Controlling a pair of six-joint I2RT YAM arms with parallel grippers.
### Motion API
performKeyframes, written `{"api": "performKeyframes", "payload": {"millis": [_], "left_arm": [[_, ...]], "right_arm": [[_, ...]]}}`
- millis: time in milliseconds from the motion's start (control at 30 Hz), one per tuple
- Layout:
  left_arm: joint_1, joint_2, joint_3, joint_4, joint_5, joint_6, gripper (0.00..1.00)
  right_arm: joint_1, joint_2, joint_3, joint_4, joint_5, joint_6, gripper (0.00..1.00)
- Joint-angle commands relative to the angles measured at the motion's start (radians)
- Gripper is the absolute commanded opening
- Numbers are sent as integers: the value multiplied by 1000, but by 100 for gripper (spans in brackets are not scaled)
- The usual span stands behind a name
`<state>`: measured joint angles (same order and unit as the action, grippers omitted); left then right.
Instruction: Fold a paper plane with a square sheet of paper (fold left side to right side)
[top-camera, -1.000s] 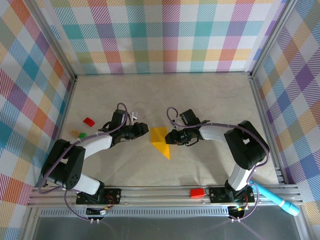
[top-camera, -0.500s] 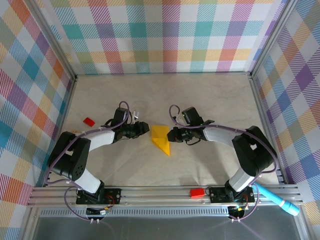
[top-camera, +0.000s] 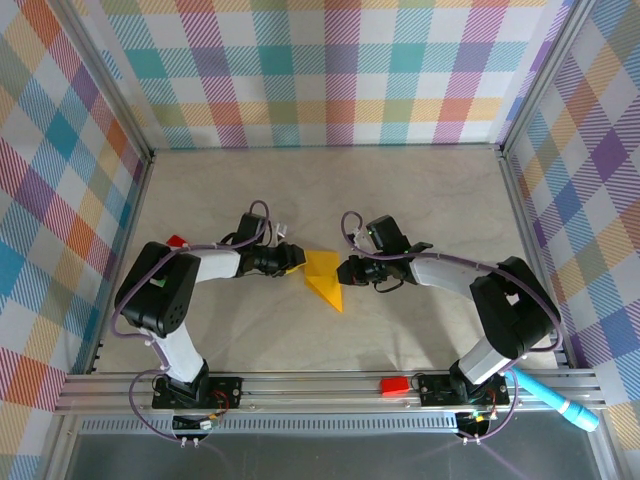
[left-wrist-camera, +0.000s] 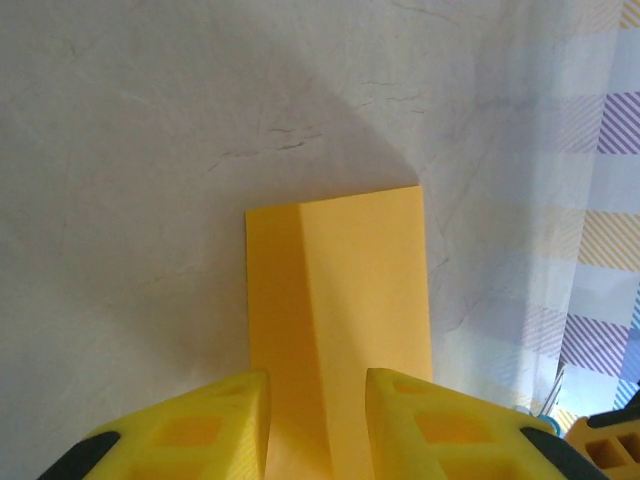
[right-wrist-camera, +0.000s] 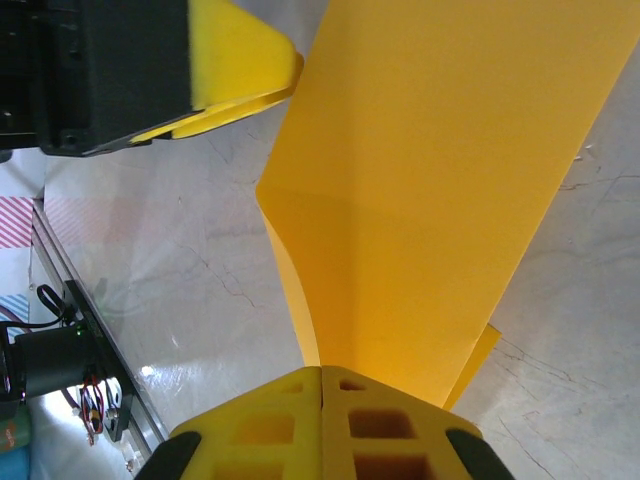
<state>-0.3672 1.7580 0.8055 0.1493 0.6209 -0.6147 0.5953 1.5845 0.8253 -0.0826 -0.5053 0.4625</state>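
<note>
While the yellow-orange sheet of paper (top-camera: 322, 277) is lying half-folded between both sets of jaws, I am watching its raised flap. My right gripper (right-wrist-camera: 322, 375) is pinching one edge, jaws pressed together; my left gripper (left-wrist-camera: 318, 385) is straddling the opposite edge, jaws spread. With nothing pinning that side, I am judging that a pull could drag the sheet and skew the crease.
</note>
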Motion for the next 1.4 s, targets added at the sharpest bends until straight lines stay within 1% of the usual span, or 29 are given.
{"api": "performKeyframes", "payload": {"millis": [0,167,300,367,433,500,567,667,733,800,933,1033,1133,1200,1367], "left_arm": [[-15,28,25,55,38,-13,29],[-31,57,51,62,49,-15,25],[-39,62,63,55,50,-14,13],[-39,52,62,49,42,-14,6],[-40,37,60,36,26,-16,1],[-41,22,57,31,12,-31,0],[-41,9,56,25,-2,-54,0],[-45,-8,65,-7,-26,-95,0],[-50,-11,79,-41,-42,-114,0],[-57,-11,90,-58,-48,-128,0],[-64,-9,108,-86,-61,-153,0],[-67,-11,115,-89,-57,-175,0],[-70,-15,124,-105,-50,-176,0],[-70,-16,131,-117,-48,-175,0],[-74,-16,136,-126,-42,-178,0]], "right_arm": [[0,-23,-12,7,0,-8,0],[0,-24,-15,9,2,-5,0],[0,-29,-17,-4,21,-5,0],[0,-42,-13,-26,45,-4,3],[-1,-58,5,-82,82,-12,11],[-1,-81,25,-143,122,-22,18],[-1,-118,41,-201,167,-29,22],[10,-164,75,-307,255,-34,22],[53,-172,107,-370,314,-44,23],[117,-159,135,-408,382,-45,26],[263,-85,189,-456,545,-24,34],[349,-8,242,-493,657,-6,40],[400,56,279,-508,722,8,43],[419,83,285,-499,746,13,44],[442,137,298,-470,774,6,44]]}}
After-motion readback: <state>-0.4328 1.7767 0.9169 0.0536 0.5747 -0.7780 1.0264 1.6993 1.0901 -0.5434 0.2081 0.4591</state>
